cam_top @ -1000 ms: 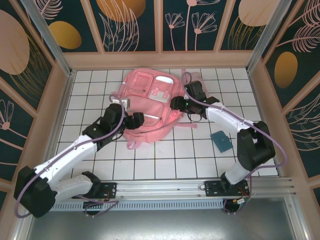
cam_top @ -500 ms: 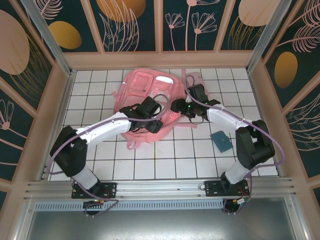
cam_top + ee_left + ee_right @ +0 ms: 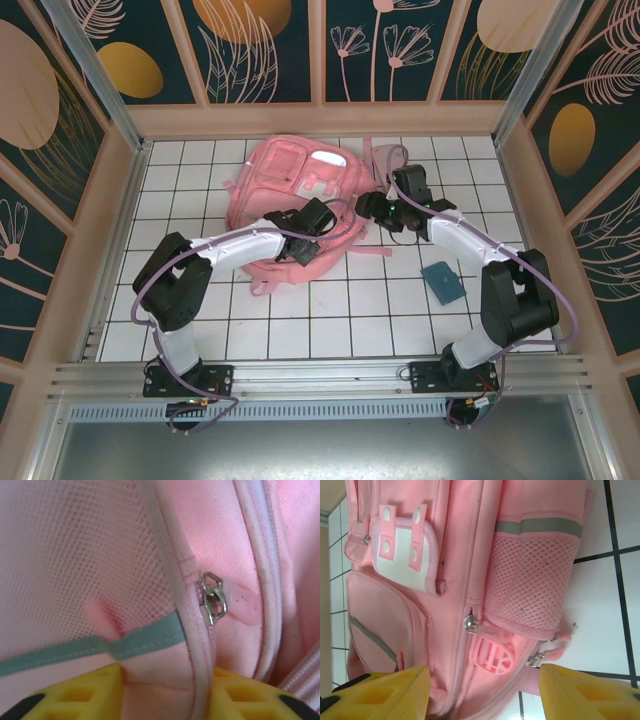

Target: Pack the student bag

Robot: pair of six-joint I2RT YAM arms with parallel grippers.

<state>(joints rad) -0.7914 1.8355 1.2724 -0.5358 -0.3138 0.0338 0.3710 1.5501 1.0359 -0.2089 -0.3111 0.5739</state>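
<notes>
Some student bag (image 3: 290, 170) fabric inside left hand (image 3: 165, 690); right hand (image 3: 485, 690) just beside.

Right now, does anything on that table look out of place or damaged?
A small flat teal item lies alone on the tiles, right of the pink backpack and not touching it. The backpack lies flat, no damage visible.

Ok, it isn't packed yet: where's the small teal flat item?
Top view: the small teal flat item lies on the tiles, right of the student bag, beside the right arm.
</notes>
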